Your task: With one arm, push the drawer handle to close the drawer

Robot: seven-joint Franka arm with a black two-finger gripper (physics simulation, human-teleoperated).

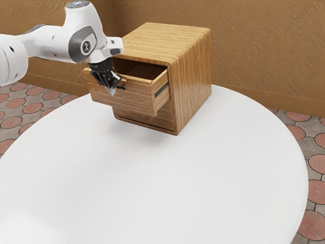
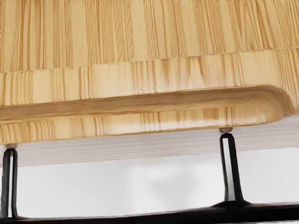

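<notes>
A Franka arm's black gripper (image 1: 112, 89) hangs at the front of an upper wooden drawer (image 1: 136, 101), pulled out from its cabinet (image 1: 192, 76) on a round white table (image 1: 152, 188). Whether the gripper is open or closed cannot be told. The drawer's black bar handle (image 2: 261, 212) looks rigid and smooth, likely best pushed squarely near mid-bar, as an off-center shove might bind the rigid, probably fairly light drawer.

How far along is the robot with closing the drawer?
Reaching looks done: the gripper is at the front of the upper drawer, by its handle. The push seems in hand, though contact is unclear. Closing is left: the drawer juts from the cabinet, its inside showing.
</notes>
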